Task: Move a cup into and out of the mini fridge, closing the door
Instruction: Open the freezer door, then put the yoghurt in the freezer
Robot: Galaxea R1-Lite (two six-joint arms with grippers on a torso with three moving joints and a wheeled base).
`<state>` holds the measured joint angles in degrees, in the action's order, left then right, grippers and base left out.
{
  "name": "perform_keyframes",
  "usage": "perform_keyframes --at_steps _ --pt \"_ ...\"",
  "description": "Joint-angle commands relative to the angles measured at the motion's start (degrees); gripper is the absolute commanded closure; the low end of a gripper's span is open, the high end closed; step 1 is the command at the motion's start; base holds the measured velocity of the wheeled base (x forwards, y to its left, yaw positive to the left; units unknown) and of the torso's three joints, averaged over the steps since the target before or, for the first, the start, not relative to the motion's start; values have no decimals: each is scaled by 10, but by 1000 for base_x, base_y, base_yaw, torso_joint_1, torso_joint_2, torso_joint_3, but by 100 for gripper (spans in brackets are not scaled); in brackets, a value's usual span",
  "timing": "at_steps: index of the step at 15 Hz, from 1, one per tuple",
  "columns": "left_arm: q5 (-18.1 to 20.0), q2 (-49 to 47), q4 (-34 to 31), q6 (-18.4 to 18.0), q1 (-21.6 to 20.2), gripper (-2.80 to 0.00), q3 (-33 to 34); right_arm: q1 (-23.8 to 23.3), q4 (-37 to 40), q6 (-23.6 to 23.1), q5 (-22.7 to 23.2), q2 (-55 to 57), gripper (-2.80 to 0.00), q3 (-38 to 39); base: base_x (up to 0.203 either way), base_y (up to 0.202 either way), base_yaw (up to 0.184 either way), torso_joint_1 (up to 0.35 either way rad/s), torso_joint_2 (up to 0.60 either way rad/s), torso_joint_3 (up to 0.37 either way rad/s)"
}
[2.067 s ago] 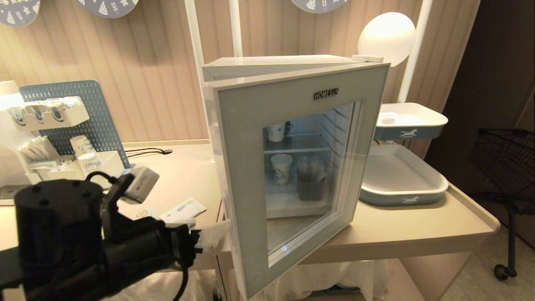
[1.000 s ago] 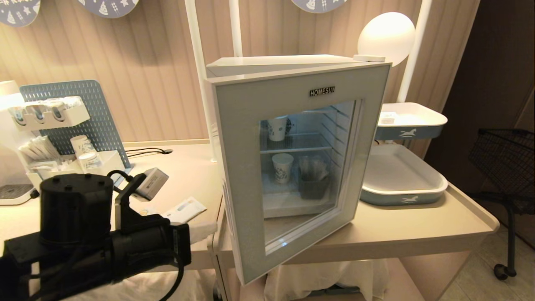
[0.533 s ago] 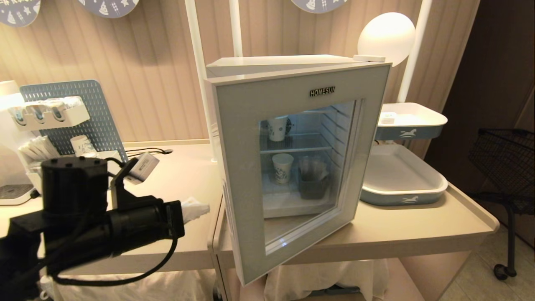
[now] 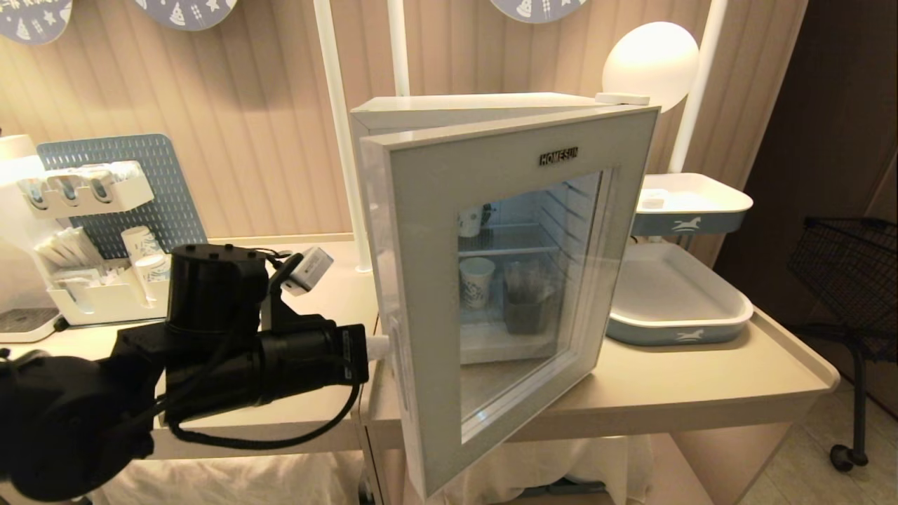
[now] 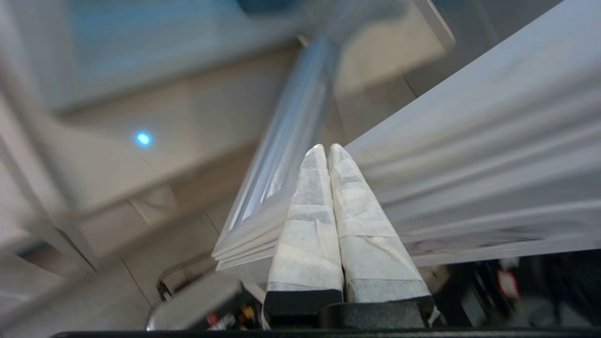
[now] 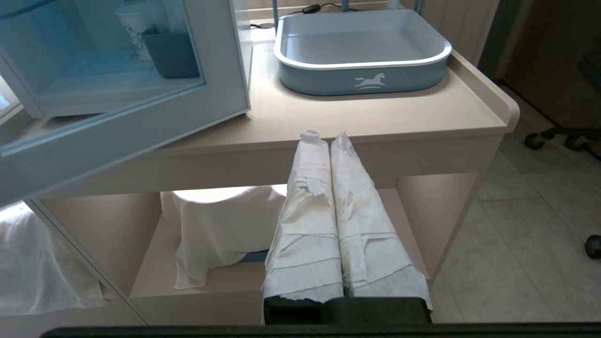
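Observation:
The white mini fridge stands on the table with its grey-blue glass door partly open, hinged on the right. My left gripper is shut and empty, its taped tips against the back of the door's free edge at mid height. In the left wrist view the fingertips lie pressed together beside the door's layered edge. My right gripper hangs shut and parked below the table's front edge. Cups are in view in the fridge.
Two white paper cups and a dark container sit on the fridge shelves. A blue-and-white tray lies right of the fridge, a smaller one above it. A pegboard organiser with cups stands far left.
My left arm has swung right from the table's front to the door's free edge. The door has swung a little wider open.

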<state>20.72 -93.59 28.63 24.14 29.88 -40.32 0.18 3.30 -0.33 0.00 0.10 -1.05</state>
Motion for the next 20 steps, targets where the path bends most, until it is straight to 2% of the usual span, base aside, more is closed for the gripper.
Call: perform_keyframes --at_steps 1,4,5,7,8,10,12,14,16,17,19,20 --pt "5 34 -13 3 41 0 6 0 0 0 0 1 0 0 0 0 0 0 0 0" --pt "-2 48 -73 -13 155 0 -11 0 0 0 0 1 0 0 0 0 0 0 0 0" --pt "-6 51 -96 -56 192 0 -6 0 0 0 0 1 0 0 0 0 0 0 0 0" --pt "-12 67 -118 -197 212 0 46 0 0 0 0 1 0 0 0 0 0 0 0 0" --pt "-15 75 -122 -220 212 0 64 0 0 0 0 1 0 0 0 0 0 0 0 0" --pt "-40 98 -124 -164 178 0 61 0 0 0 -1 1 0 0 0 0 0 0 0 0" --pt "-117 156 -126 -118 159 0 58 0 0 0 0 1 0 0 0 0 0 0 0 0" --pt "-216 254 -151 -98 153 0 56 0 1 0 0 0 0 0 0 0 0 0 0 0" --pt "-309 381 -235 -87 149 0 37 0 1 0 0 1 0 0 0 0 0 0 0 0" --pt "-343 454 -302 -76 136 0 16 0 1 0 0 1 0 0 0 0 0 0 0 0" --pt "-390 570 -469 -41 59 0 -48 0 4 0 -1 1 0 -2 0 0 0 0 0 0" --pt "-402 612 -540 -28 -4 0 -80 0 7 0 -1 1 0 -3 0 0 0 0 0 0"
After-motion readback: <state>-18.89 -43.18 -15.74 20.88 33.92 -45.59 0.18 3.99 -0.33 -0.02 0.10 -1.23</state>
